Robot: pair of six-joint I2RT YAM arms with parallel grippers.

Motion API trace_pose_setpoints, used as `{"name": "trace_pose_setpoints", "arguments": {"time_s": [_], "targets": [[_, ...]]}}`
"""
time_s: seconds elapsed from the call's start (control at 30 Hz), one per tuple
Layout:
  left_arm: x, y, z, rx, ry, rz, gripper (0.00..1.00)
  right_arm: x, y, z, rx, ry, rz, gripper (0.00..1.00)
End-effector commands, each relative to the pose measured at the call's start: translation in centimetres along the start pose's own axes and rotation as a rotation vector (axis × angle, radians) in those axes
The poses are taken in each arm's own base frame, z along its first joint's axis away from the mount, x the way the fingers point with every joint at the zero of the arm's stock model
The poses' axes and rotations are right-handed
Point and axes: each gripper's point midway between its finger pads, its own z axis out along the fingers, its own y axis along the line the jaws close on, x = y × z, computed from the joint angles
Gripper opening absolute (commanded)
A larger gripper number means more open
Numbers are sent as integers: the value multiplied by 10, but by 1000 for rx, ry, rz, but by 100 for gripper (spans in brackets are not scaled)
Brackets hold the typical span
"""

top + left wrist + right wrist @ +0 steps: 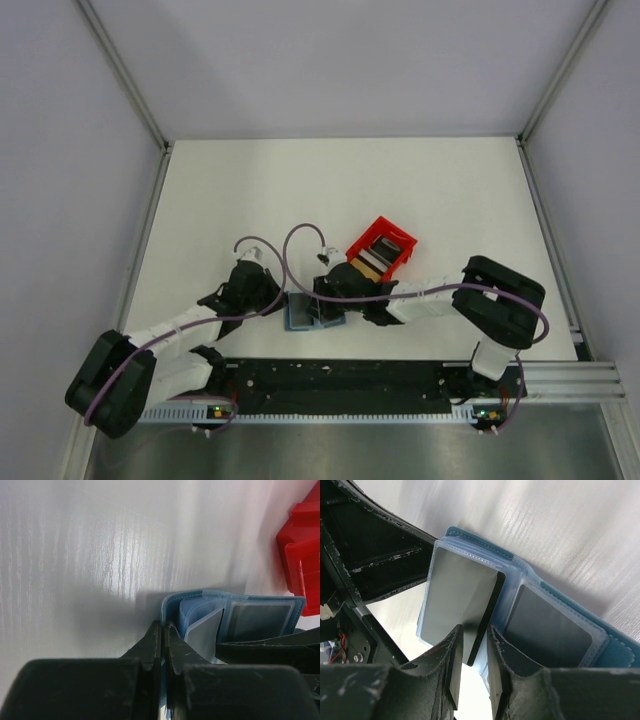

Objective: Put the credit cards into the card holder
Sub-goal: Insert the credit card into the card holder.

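With the left gripper (162, 630) pressed together at the left edge of the open teal-blue folding card holder (298, 316), which lies near the table's front edge, the right gripper (475, 645) flanks a thin black plastic credit card (460, 595) without clearly pinching it, so a loose hold could let it skew and miss the pocket.

Black credit card (465, 592) seen between the jaws of the black right gripper (474, 635), teal-blue card holder (547, 625) with shiny grey pockets just beyond it, red bin (299, 540) shown ahead-right of the black left gripper (162, 630), black, tan and white credit cards (372, 258) stacked inside, white table (75, 555) faintly streaked.
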Motion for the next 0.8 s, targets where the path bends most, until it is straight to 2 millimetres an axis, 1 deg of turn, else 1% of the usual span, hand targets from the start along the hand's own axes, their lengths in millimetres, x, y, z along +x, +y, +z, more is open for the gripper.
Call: {"name": "trace_pose_setpoints", "arguments": {"time_s": [0.0, 0.07, 0.1, 0.17, 0.2, 0.23, 0.27, 0.33, 0.43, 0.5, 0.57, 0.6, 0.63, 0.67, 0.7, 0.77], "targets": [[13, 11, 0, -33, 46, 0, 0, -21, 39, 0, -123, -20, 68, 23], [14, 11, 0, -32, 47, -3, 0, -19, 41, -1, -126, 2, 128, 22], [14, 12, -1, -34, 47, -1, 0, -17, 39, -1, -111, 19, 167, 21], [13, 11, -1, -33, 46, -3, 0, -15, 42, -1, -125, 40, 202, 21], [13, 11, -1, -32, 45, -1, 0, -14, 40, 0, -117, 51, 230, 21], [13, 11, -1, -32, 44, -1, 0, -12, 40, 0, -114, 61, 253, 20], [12, 11, -1, -32, 42, -4, 0, -11, 40, 1, -121, 68, 272, 17], [13, 10, -1, -30, 44, -6, 0, -12, 42, 2, -141, 75, 308, 15], [13, 12, -1, -36, 44, -9, 0, -13, 43, 1, -155, 69, 329, 12], [14, 12, -2, -34, 42, -10, 0, -18, 41, -3, -137, 42, 288, 13], [12, 12, -2, -32, 33, -9, 0, -28, 36, -13, -100, -4, 246, 17], [16, 17, -4, -52, 45, -12, 0, -33, 30, -19, -67, -36, 234, 21], [15, 18, -5, -54, 41, -11, 0, -39, 23, -24, -32, -70, 216, 24], [14, 17, -6, -53, 36, -12, 0, -43, 22, -31, -21, -95, 202, 27], [14, 17, -6, -51, 33, -12, 0, -47, 17, -36, 2, -118, 192, 31], [13, 16, -8, -50, 26, -14, 0, -52, 13, -44, 27, -137, 175, 34]]}}
